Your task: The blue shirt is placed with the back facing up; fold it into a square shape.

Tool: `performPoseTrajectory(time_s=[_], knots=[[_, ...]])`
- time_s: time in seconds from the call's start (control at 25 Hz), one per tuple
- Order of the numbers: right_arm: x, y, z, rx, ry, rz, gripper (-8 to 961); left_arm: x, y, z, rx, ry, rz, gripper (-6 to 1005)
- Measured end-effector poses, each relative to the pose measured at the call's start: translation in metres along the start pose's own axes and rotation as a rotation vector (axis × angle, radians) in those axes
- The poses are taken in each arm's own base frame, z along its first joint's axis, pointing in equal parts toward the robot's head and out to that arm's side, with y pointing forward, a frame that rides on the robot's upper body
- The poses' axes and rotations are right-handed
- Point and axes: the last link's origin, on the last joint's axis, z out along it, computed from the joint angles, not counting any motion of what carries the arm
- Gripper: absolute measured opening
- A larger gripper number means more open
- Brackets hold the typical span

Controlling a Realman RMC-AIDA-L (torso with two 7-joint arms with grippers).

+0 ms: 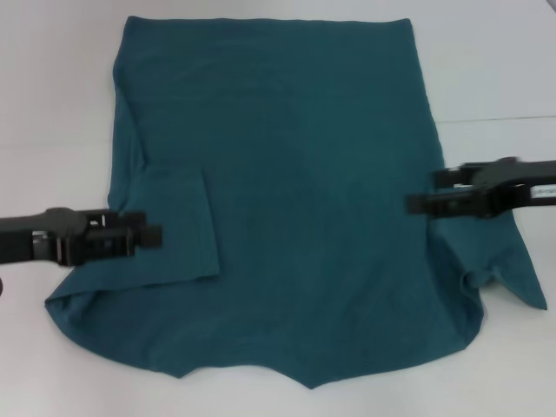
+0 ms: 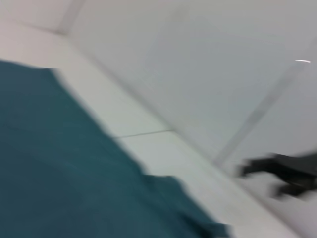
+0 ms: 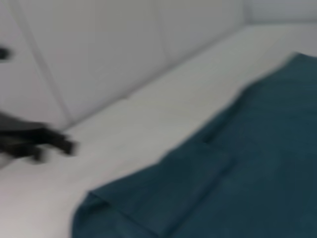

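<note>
The blue shirt (image 1: 295, 191) lies flat on the white table, plain side up, with its hem at the far end and its collar at the near edge. Its left sleeve (image 1: 174, 226) is folded inward over the body. The right sleeve (image 1: 512, 269) still sticks out sideways. My left gripper (image 1: 149, 228) hovers open over the folded left sleeve and holds nothing. At the shirt's right edge, just above the right sleeve, my right gripper (image 1: 426, 191) is open too. The left wrist view shows the shirt (image 2: 59, 168) and the far right gripper (image 2: 262, 178). The right wrist view shows the shirt (image 3: 237, 173) and the far left gripper (image 3: 52, 148).
The white table (image 1: 52, 87) extends past the shirt on both sides, with a thin seam line (image 1: 495, 119) at the right. A white panelled wall (image 2: 198, 74) rises behind the table.
</note>
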Motion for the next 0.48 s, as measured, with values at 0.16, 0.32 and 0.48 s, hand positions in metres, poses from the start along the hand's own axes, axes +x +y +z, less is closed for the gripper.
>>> performPoseTrajectory(time_s=[0.16, 0.32, 0.48], knots=[[-0.011, -0.005, -0.021, 0.134, 0.125, 0.097, 876, -0.004, 0.005, -0.001, -0.037, -0.02, 0.03, 590], [-0.012, -0.009, -0.031, 0.244, 0.324, 0.215, 876, -0.008, 0.005, 0.0, -0.04, -0.033, 0.031, 617], [-0.007, -0.013, -0.03, 0.351, 0.481, 0.295, 877, -0.013, 0.007, 0.007, -0.05, -0.072, 0.039, 628]])
